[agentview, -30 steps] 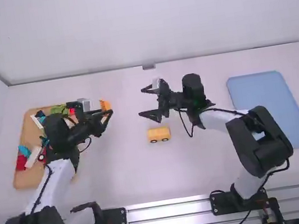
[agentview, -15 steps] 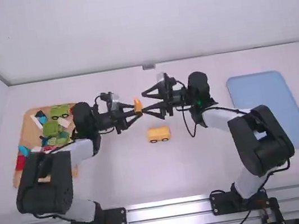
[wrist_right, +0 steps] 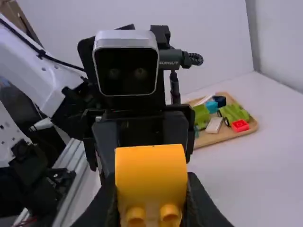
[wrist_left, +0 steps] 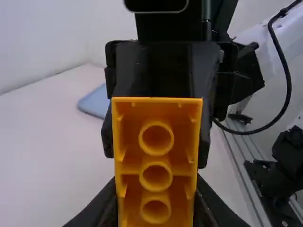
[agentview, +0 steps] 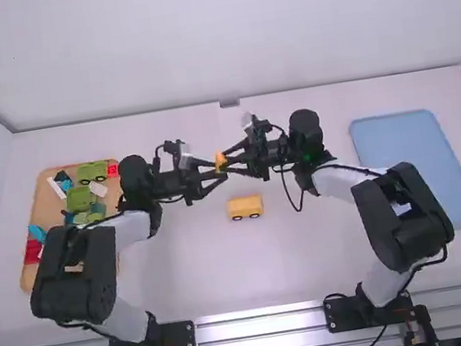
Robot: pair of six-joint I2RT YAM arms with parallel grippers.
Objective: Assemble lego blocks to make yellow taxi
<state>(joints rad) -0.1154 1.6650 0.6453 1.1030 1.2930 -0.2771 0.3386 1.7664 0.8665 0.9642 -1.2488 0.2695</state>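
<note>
My left gripper [agentview: 215,167] and right gripper [agentview: 228,161] meet tip to tip above the table's middle, both shut on one orange-yellow block [agentview: 220,160]. In the left wrist view, the hollow underside of the block [wrist_left: 157,163], with round tubes, faces the camera between the fingers of my left gripper [wrist_left: 156,205]. The right wrist view has its smooth curved face and two round studs; the block [wrist_right: 151,175] fills the space between my right gripper's [wrist_right: 151,208] fingers. A yellow vehicle body with dark wheels [agentview: 245,207] stands on the table just nearer the bases.
At the left, a wooden tray [agentview: 31,273] holds green, red, blue and white pieces. A blue tray [agentview: 414,166] lies at the right. The two wrists face each other closely over the table [agentview: 298,268].
The left arm has carried the block from near the wooden tray rightward to the right gripper. The right gripper's fingers, wide apart before, have come together on the block.
</note>
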